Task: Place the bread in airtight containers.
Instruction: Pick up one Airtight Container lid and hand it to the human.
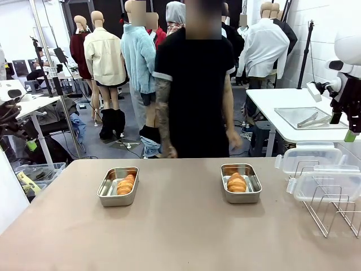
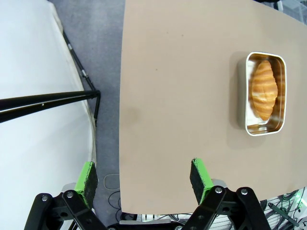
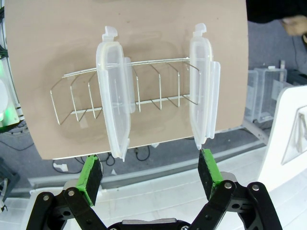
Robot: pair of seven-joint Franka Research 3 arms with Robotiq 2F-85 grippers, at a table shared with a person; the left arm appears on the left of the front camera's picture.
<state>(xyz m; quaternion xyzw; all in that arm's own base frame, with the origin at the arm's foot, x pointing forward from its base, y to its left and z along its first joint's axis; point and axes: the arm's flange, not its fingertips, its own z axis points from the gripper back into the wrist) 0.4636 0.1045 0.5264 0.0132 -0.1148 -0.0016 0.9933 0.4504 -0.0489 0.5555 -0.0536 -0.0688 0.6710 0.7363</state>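
Evidently the loading step is complete, since each piece of bread sits in its own container. One golden-brown croissant-shaped roll [image 1: 126, 184] lies in the small rectangular stainless-steel pan on the left [image 1: 115, 201]. A second roll [image 1: 236, 182] lies in the matching steel pan on the right [image 1: 241, 197]. Both pans are uncovered and sit well apart on the far half of the brown tabletop [image 1: 180, 243]. The parts that would seal them are at the tabletop's right edge. One clear plastic snap lid [image 3: 115, 96] and a second clear lid [image 3: 204, 91] stand on edge between the prongs of a thin wire rack [image 3: 153, 84]. Standing upright like that, their rims are exposed for a pinch from above. The right end effector [image 3: 149, 173] is held high near that rack with its green pads spread wide and nothing between them, which looks like readiness to take a lid. The left end effector [image 2: 144, 179] is also spread wide and empty. It hangs over the tabletop's edge with a pan and its roll well ahead of it, probably kept back so the middle stays free. A person in a black short-sleeved shirt [image 1: 194, 84] stands at the far side, hands down and away from both pans.
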